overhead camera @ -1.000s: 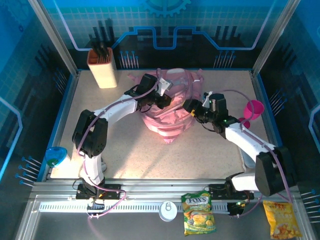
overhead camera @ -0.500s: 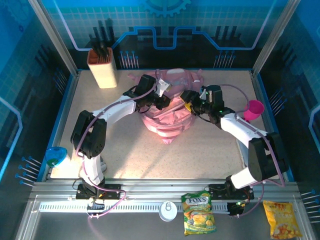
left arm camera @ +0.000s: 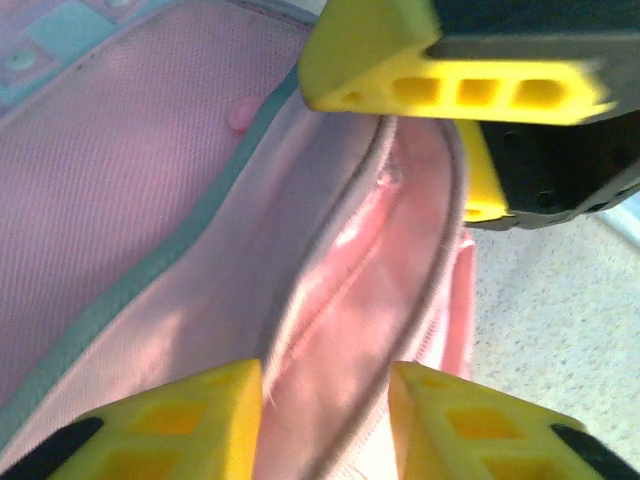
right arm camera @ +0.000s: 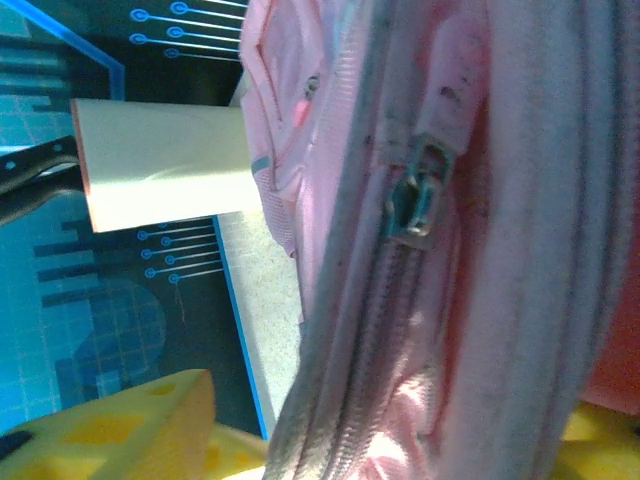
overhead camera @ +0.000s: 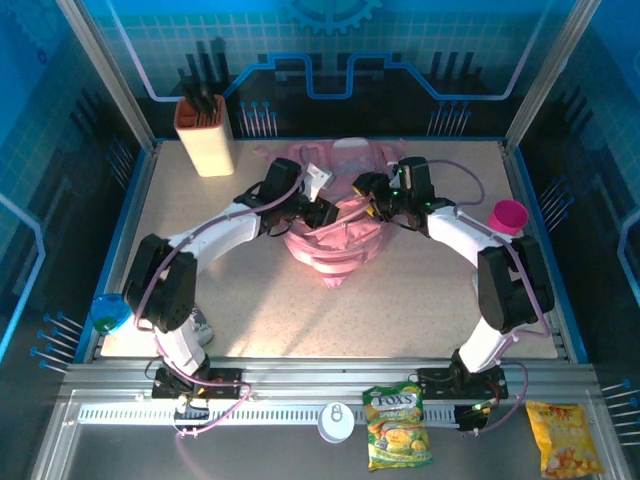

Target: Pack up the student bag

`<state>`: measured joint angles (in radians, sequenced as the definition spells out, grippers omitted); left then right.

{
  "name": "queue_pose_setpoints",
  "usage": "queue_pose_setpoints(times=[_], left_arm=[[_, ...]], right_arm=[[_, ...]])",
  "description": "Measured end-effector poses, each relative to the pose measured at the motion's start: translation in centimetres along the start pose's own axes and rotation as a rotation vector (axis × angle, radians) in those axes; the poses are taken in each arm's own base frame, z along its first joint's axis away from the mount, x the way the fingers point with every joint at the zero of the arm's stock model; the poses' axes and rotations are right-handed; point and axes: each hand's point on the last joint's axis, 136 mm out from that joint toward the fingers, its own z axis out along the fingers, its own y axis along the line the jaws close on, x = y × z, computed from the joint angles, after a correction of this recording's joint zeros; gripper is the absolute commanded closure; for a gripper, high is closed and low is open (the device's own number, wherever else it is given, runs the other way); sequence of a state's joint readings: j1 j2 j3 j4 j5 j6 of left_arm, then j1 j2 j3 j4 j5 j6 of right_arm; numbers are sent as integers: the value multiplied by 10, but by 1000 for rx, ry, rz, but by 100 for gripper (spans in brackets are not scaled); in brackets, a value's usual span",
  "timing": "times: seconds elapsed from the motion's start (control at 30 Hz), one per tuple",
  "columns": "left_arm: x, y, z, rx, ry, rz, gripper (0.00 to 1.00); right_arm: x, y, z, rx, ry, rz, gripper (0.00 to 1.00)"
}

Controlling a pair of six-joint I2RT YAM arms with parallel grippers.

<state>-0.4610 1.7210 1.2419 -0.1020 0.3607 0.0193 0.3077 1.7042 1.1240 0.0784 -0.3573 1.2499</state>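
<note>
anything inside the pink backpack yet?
Through the open zip, the backpack shows just pink lining, with no items visible. Its deeper part is hidden by folds of its own fabric.

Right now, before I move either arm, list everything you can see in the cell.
bag: one, pink, mid-table
knife block: one, cream, far left of the table
cup: one, magenta, right edge of the table
bowl: one, blue, near left edge
green packet: one, green, near rail
yellow packet: one, yellow, near right corner
lid: one, white, left of the green packet
table: one, speckled beige
left pincer: one, yellow pads, open astride the bag's rim
right pincer: one, yellow pads, at the bag's zip edge
</note>
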Motion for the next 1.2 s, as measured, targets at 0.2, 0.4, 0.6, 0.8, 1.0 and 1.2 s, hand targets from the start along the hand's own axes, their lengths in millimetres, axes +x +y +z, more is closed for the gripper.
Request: queue_pose_setpoints(times=[0.2,0.4,0.6,0.8,1.0,1.2], left_arm=[[8,-2,-25,-85,-33,-184,45],[35,-19,-21,-113,6,-356,45],[55,-24,-4,-120,66,-442,53],[64,-16,12,-142,108,-464,56],[50,-17,14,-137,85,-464,65],[50,-14,18,-147,89,-472,66]], right_arm=[[9,-10,10,38,33,-1,66],[13,-7,11,43,44,-15,70],[13,-7,11,44,45,-16,71],[13,-6,11,44,46,-20,71],[13,-6,11,43,47,-20,71],[13,-6,11,43,46,-20,71]])
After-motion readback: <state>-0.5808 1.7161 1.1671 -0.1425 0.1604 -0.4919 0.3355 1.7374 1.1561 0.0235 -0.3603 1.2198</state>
